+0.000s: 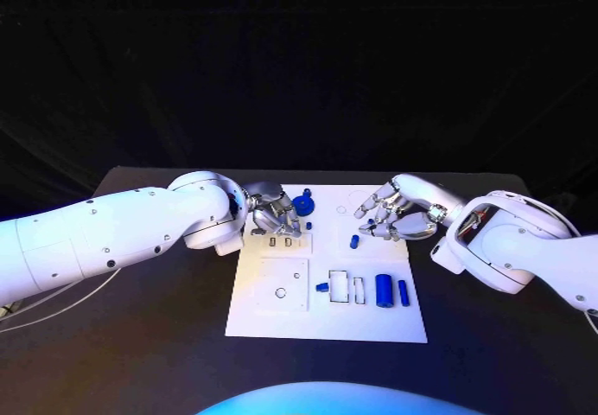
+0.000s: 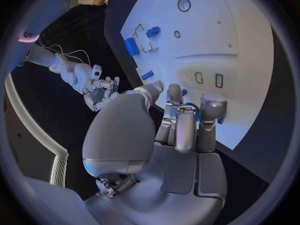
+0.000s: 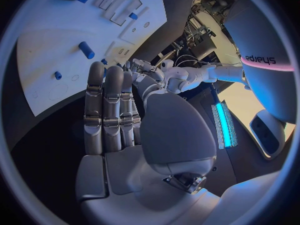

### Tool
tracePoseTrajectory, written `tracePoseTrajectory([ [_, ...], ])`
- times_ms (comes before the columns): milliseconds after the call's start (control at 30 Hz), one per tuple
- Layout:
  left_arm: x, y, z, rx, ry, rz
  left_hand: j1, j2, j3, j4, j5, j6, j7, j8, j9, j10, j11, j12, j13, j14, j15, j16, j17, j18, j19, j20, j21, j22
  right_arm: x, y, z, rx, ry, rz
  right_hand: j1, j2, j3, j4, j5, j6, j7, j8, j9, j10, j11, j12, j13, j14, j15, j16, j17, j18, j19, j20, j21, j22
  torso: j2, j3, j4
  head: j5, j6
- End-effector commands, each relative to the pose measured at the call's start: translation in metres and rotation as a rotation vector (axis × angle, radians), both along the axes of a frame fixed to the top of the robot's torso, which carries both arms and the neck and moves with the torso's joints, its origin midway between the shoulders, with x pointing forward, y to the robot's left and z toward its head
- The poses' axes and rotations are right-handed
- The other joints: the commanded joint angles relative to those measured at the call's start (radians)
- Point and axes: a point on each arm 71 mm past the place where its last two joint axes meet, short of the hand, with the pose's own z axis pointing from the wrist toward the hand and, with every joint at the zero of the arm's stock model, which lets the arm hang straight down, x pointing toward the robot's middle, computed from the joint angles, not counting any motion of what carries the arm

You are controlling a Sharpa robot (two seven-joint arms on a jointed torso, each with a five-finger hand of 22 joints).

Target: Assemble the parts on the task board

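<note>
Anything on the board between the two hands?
Head view: between left hand and right hand, a round blue part and a small blue peg on the task board.

White board with small blue parts

We see the task board [image 1: 374,324] lying flat; a big blue tube [image 1: 385,290] lies near its front, a small blue peg [image 1: 354,241] farther back.

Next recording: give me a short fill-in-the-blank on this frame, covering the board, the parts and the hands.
1. The small parts lying on the flat white rectangular task board are coloured ____.
2. The task board rests on a table whose colour is ____.
3. The large blue cylinder lies near the board edge on the robot's ____ side.
4. The round-topped blue part stands closest to the silver ____ hand; the right hand hovers opposite.

Missing words: blue; black; right; left
</note>
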Motion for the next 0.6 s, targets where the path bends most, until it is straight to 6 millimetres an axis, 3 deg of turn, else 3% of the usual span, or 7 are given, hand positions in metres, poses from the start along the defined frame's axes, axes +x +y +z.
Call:
tracePoseTrajectory([
  [33,0.0,0.005,0.006,-0.181,-0.021,0.068,0.01,0.0,0.008,-0.004,0.0,0.009,0.001,-0.011,-0.015,-0.019,0.003,-0.02,-0.02,-0.013,0.012,-0.066,0.042,0.03,-0.064,0.003,-0.076,-0.113,-0.008,0.011,-0.006,-0.205,-0.073,0.001,-0.011,0.009,-0.007,-0.004,0.01,0.007,-0.013,0.005,0.002,-0.012,-0.011,0.303,0.309,0.07,-0.012,0.462,0.362,0.0,0.041,-0.02,0.066,0.048,-0.001,-0.0007,-0.0021,0.001,-0.003],
  [100,-0.001,0.011,0.007,-0.239,-0.002,0.105,0.012,0.001,0.012,-0.007,0.0,0.008,0.004,-0.014,-0.024,-0.028,0.006,-0.034,-0.037,-0.043,0.014,-0.129,-0.01,0.038,-0.092,0.005,-0.118,-0.169,-0.012,0.019,-0.009,-0.259,-0.094,0.004,-0.019,0.008,-0.006,-0.001,0.006,0.008,-0.011,0.005,0.002,-0.017,-0.011,0.493,0.495,0.077,-0.016,0.605,0.487,-0.001,0.049,-0.023,0.098,0.074,-0.001,-0.0009,-0.002,0.0,-0.003],
  [167,-0.002,0.015,0.007,-0.276,0.01,0.131,0.013,0.001,0.014,-0.008,0.0,0.007,0.006,-0.016,-0.03,-0.038,0.007,-0.048,-0.051,-0.063,0.016,-0.172,-0.046,0.047,-0.12,0.007,-0.157,-0.222,-0.014,0.025,-0.011,-0.298,-0.114,0.008,-0.02,0.023,0.008,0.002,0.004,0.013,-0.016,0.008,0.005,-0.028,-0.01,0.635,0.635,0.082,-0.017,0.702,0.572,-0.01,0.056,-0.026,0.186,0.16,-0.003,-0.0009,-0.0022,-0.001,-0.005],
  [200,-0.002,0.018,0.008,-0.298,0.017,0.146,0.013,0.001,0.014,-0.01,0.002,0.007,0.007,-0.016,-0.034,-0.038,0.009,-0.055,-0.062,-0.07,0.017,-0.191,-0.062,0.05,-0.128,0.008,-0.176,-0.244,-0.016,0.029,-0.012,-0.322,-0.128,0.01,-0.019,0.008,0.012,-0.002,-0.005,0.005,-0.011,0.003,0.004,-0.04,-0.015,0.718,0.719,0.082,-0.019,0.753,0.618,-0.023,0.054,-0.022,0.262,0.237,-0.002,-0.0006,-0.0014,0.0,-0.005],
  [233,-0.003,0.02,0.008,-0.319,0.023,0.159,0.013,0.001,0.014,-0.011,0.0,0.008,0.007,-0.016,-0.036,-0.038,0.009,-0.057,-0.066,-0.072,0.017,-0.196,-0.067,0.051,-0.129,0.008,-0.182,-0.251,-0.017,0.033,-0.013,-0.345,-0.142,0.012,-0.027,0.013,0.015,0.004,-0.01,0.007,-0.009,0.005,0.006,-0.032,-0.014,0.765,0.763,0.085,-0.013,0.783,0.646,-0.024,0.056,-0.026,0.311,0.287,-0.001,-0.0004,-0.0002,0.0,-0.005],
  [400,-0.005,0.027,0.01,-0.388,0.048,0.203,0.013,0.001,0.014,-0.014,0.0,0.007,0.008,-0.017,-0.041,-0.038,0.01,-0.063,-0.078,-0.08,0.018,-0.219,-0.086,0.055,-0.137,0.009,-0.206,-0.279,-0.022,0.05,-0.019,-0.413,-0.189,0.018,-0.038,0.01,0.031,0.013,-0.018,0.001,-0.004,0.001,0.008,-0.013,-0.006,0.915,0.905,0.092,-0.009,0.864,0.72,-0.042,0.055,-0.024,0.477,0.456,-0.001,-0.002,0.0025,-0.002,-0.005],
  [600,-0.007,0.029,0.012,-0.435,0.059,0.22,0.014,-0.001,0.012,-0.017,0.0,0.006,0.009,-0.017,-0.045,-0.038,0.011,-0.065,-0.084,-0.085,0.018,-0.231,-0.097,0.057,-0.143,0.01,-0.221,-0.297,-0.028,0.066,-0.034,-0.444,-0.187,0.023,-0.048,0.002,0.035,0.019,-0.037,-0.013,0.002,-0.003,0.007,0.003,-0.002,0.988,0.974,0.099,-0.004,0.904,0.759,-0.051,0.047,-0.019,0.569,0.552,0.001,-0.0018,0.0021,0.003,-0.01],
])
